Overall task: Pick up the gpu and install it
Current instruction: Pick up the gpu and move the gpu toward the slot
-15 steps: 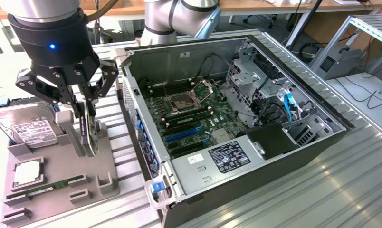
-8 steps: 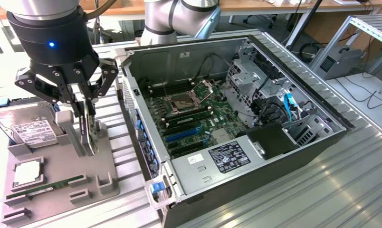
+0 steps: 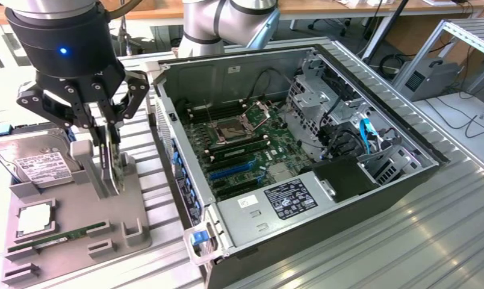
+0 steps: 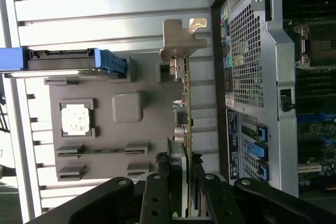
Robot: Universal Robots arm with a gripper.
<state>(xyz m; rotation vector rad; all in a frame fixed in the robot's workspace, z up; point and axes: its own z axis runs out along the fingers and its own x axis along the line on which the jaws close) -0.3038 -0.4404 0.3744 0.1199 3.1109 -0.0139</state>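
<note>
The claw (image 3: 105, 150) is reaching straight down and pinching the gpu (image 3: 111, 174) between its two fingers, part way closed on the thin card. The gpu is standing on its edge in the grey holder (image 3: 73, 223) on the worktop (image 3: 403, 241). Its long side is running along the wall of the open computer case (image 3: 226, 232), which is sitting just beside it, toward the exterior view's right
</note>
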